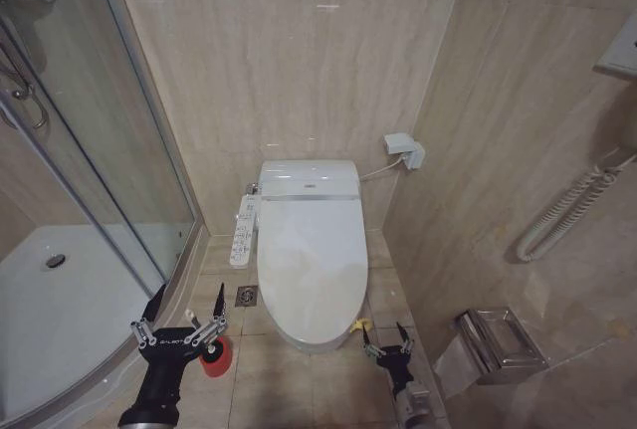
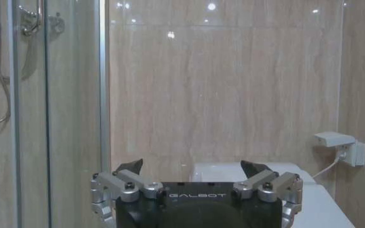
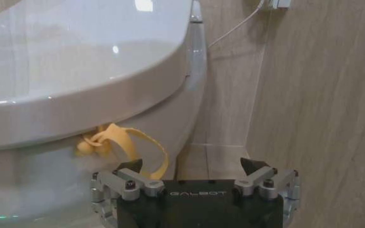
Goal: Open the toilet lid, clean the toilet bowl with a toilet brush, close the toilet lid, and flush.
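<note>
Head view: toilet lid [image 1: 311, 255] lying shut over the bowl, yellow tag [image 1: 360, 325] at its front rim.
Right gripper [image 1: 389, 341]: hanging low just beside the tag, fingers spread apart, touching nothing.
Left gripper [image 1: 186, 312]: hovering left of the toilet, fingers parted, red holder [image 1: 216, 353] just below it.
Right wrist view: showing the tag [image 3: 122, 142] looping under the lid edge [image 3: 87, 61], close above the gripper [image 3: 193, 166].
Left wrist view: facing the tiled wall [image 2: 220, 85] and shower glass [image 2: 49, 114].

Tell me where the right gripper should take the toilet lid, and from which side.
Take the yellow tag hanging from the front right edge of the toilet lid. The lid is shut, smooth and glossy, so its rim gives little purchase; the tag loops free below it. The right gripper, open, already sits just in front, so coming from the front and pulling upward looks best.
</note>
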